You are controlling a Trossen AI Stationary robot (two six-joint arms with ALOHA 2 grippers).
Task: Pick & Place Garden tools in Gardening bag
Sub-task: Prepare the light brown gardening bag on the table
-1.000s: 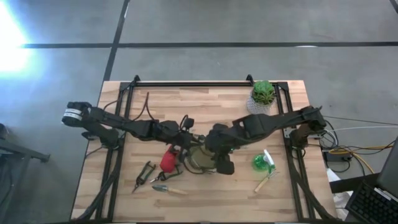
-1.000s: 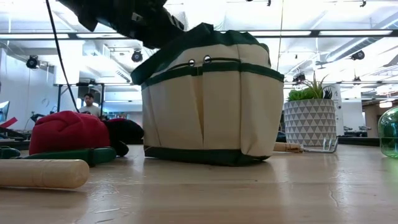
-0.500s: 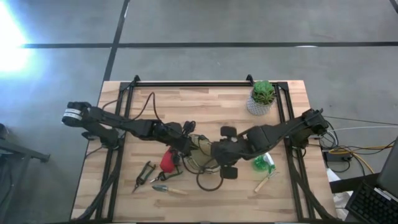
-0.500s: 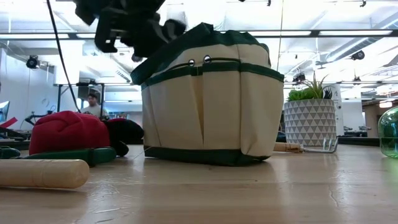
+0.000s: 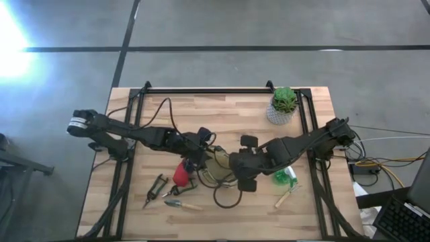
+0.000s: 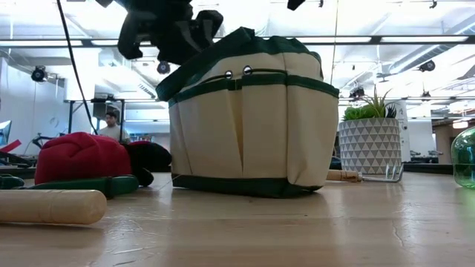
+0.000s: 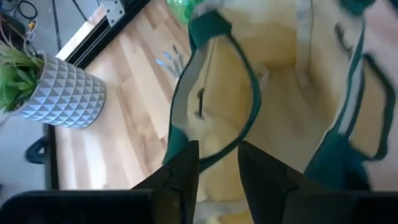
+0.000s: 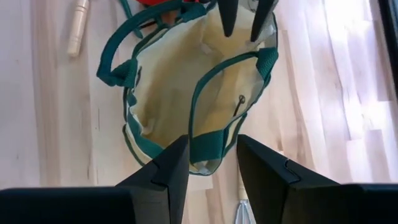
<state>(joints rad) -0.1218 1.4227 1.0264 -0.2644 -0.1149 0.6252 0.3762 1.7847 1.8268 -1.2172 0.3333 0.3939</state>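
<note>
1. High view: the gardening bag [image 5: 216, 168] stands at the middle of the table [image 5: 222, 114], slightly below the frame's centre, its mouth open upward.
2. The left gripper [image 5: 199, 153] hangs over the bag's left rim; in the left wrist view its jaws are parted, with the bag's green rim between them but not visibly pinched.
3. The right gripper [image 5: 246, 176] sits at the bag's right rim; in the right wrist view its jaws are released, straddling a green handle loop [image 8: 214, 93] without visibly closing on it.
4. A red-and-black piece [image 5: 181, 173] lies just left of the bag, with dark pruners [image 5: 156, 187] farther toward the lower left.
5. A wooden-handled trowel [image 5: 181, 204] lies near the table's bottom edge, left of centre.
6. At lower right, a round green spray bottle [image 5: 283, 176] stands beside another wooden-handled tool [image 5: 285, 195].
7. A green plant in a white pot [image 5: 283, 104] stands at the table's upper right, well apart from the bag.
</note>
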